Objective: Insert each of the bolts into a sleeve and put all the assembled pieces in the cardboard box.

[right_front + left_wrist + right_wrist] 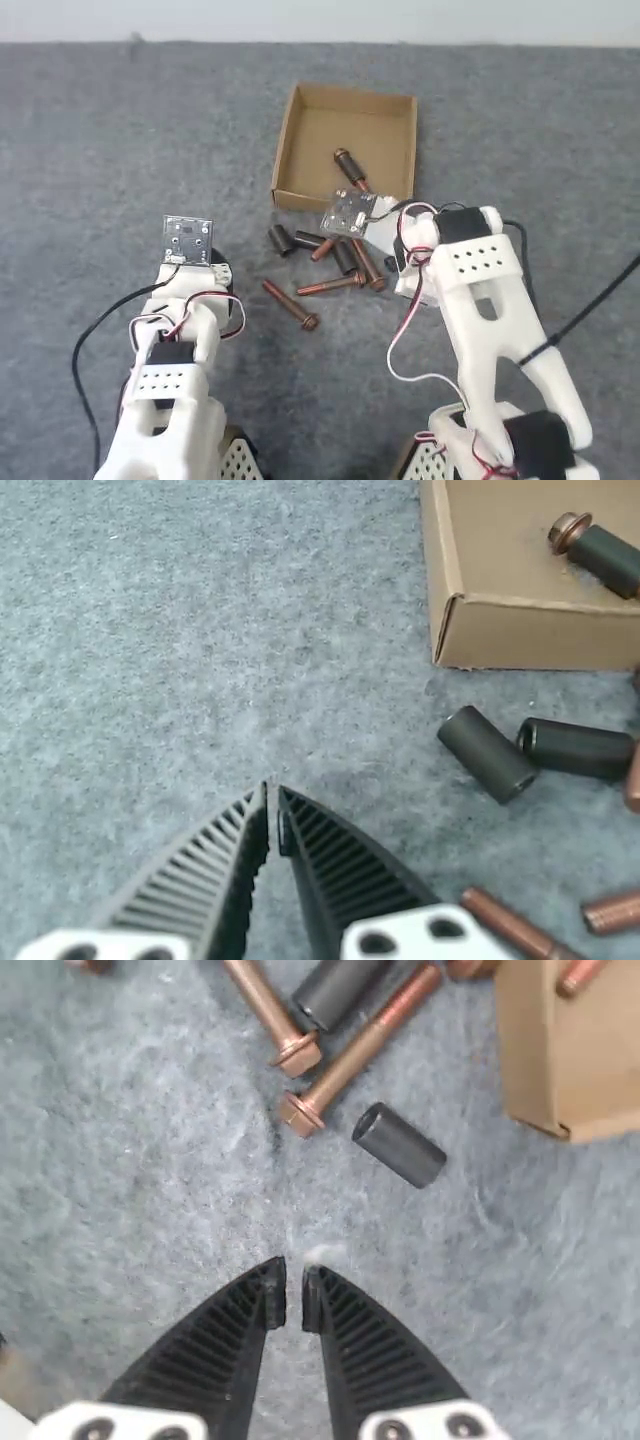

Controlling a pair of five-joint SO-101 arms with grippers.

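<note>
Left gripper (273, 802) and right gripper (293, 1292) are each pressed almost together on nothing, low over the carpet (120, 130).
One sleeved bolt (350, 167) lies in the one cardboard box (375, 130), far centre. Near it lie four loose bolts (291, 305) and four loose sleeves (280, 240), some partly hidden under the right arm (490, 300). A pale strip edges the grey carpet's far side.

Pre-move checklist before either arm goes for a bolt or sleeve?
1. Left end effector empty: ok.
2. Right end effector empty: ok.
3. Both open for a grasp: not ok, both shut.
4. Lone sleeve lying apart from the bolts: ok.
5. Box top open: ok.
6. All pieces boxed: not ok, one assembled piece inside.
</note>
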